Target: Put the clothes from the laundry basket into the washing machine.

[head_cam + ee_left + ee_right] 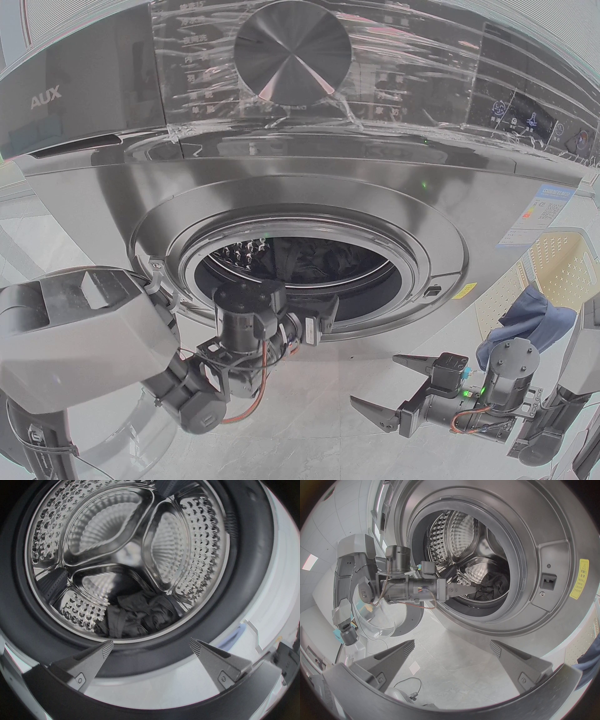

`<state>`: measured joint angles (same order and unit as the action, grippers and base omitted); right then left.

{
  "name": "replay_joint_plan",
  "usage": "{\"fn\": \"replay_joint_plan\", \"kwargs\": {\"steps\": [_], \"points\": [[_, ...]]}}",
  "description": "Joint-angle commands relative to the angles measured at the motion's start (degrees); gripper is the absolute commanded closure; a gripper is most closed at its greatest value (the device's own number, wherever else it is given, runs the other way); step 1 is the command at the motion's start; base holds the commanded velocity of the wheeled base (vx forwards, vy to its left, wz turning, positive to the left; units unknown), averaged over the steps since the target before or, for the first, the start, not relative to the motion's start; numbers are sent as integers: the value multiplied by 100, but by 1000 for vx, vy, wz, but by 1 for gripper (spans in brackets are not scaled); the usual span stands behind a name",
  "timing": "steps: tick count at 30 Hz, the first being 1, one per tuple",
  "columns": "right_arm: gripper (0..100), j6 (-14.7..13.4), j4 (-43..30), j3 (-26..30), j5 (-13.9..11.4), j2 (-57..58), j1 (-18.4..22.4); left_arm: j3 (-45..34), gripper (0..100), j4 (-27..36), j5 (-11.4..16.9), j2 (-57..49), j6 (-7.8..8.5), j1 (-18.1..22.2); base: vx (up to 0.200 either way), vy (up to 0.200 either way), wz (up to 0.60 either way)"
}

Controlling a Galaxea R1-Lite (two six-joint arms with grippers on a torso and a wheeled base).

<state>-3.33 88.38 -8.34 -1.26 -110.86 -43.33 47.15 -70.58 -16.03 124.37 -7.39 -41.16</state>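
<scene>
The blue garment point(531, 320) at the edge of the laundry basket point(559, 265), right of the washing machine point(300, 194), looks soft, light and limp, best pinched at a bunched fold; left gripper point(151, 647) and right gripper point(375, 379) both have jaws spread, empty.

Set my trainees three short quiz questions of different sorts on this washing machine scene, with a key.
1. True or false: the right gripper is holding a garment.
2. Where do the dark clothes lie? A: on the floor. B: at the bottom of the drum. C: on top of the machine.
3. Which gripper is at the drum's mouth?

Key: 1 false, it is open and empty. 2 B. 3 the left gripper, also open.
</scene>
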Motion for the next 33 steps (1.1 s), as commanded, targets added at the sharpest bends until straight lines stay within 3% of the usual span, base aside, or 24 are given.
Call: {"fn": "replay_joint_plan", "kwargs": {"steps": [1, 9, 15, 20, 21, 24, 30, 32, 33], "points": [[0, -1, 4, 254, 3, 302, 17, -936, 0, -509, 267, -211, 18, -481, 0, 0, 0], [0, 8, -5, 825, 11, 1137, 272, -2325, 0, -1362, 346, -677, 53, -754, 0, 0, 0], [0, 25, -58, 834, 20, 1655, 536, -2843, 0, -1827, 346, -1064, 18, -771, 0, 0, 0], [0, 34, -102, 834, 301, 2042, 808, -3371, 0, -1827, 337, -1670, 9, -762, -120, 0, 0], [0, 25, -278, 834, 416, 2244, 949, -3441, 0, -1819, 337, -1776, 0, -745, -200, 0, 0], [0, 52, -743, 834, 433, 2649, 1195, -3661, 0, -1819, 346, -2154, 18, -710, -133, 0, 0], [0, 43, -2158, 834, 433, 3721, 1432, -4135, 0, -1819, 302, -2997, 88, -736, -133, 0, 0], [0, 43, -2220, 834, 433, 3782, 1441, -4153, 0, -1819, 302, -3041, 88, -736, -200, 0, 0], [0, 52, -2739, 834, 433, 4275, 1441, -4311, 0, -1810, 293, -3323, 80, -718, 0, 0, 0]]}}
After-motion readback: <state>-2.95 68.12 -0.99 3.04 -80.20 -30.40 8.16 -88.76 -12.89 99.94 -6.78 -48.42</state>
